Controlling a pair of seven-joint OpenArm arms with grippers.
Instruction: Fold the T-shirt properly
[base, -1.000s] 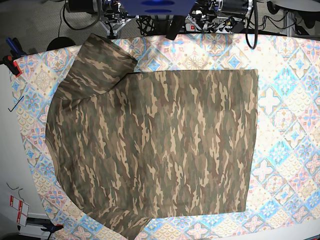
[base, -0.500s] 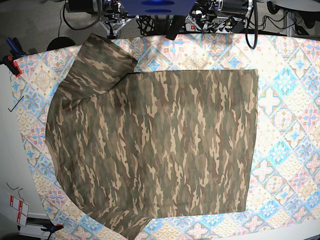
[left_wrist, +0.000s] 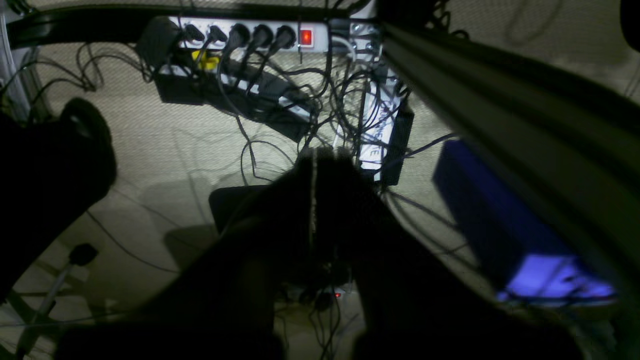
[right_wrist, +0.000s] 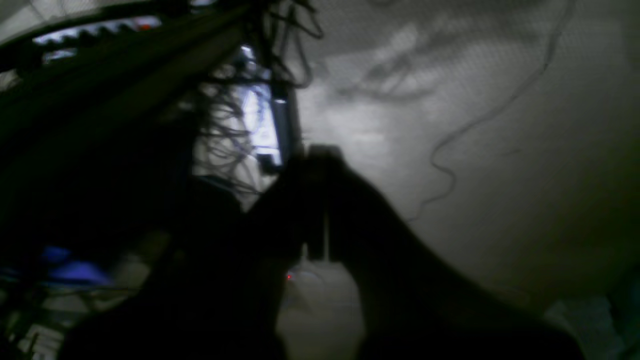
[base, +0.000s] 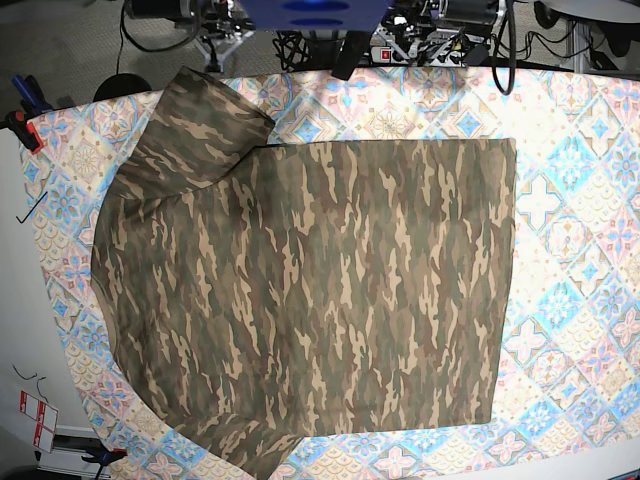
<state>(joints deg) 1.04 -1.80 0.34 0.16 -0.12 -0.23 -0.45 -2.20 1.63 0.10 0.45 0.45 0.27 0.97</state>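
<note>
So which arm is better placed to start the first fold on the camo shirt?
Probably the right. The T-shirt has its sleeve sticking out on the base view's left, that arm's side. Both end effectors, left and right, are shut and parked off the table, so neither is nearer.

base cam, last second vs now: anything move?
Only the arms shifted slightly. The T-shirt lies spread flat on the patterned cloth in the same outline, one sleeve angled toward the top left. No arm is over the table; both grippers stay shut, off the table.

Matt soft camouflage cloth T-shirt (base: 310, 290), matt printed tile-patterned cloth (base: 580, 250) beneath, glossy white plastic power strip (left_wrist: 250, 35) seen at twelve o'clock
</note>
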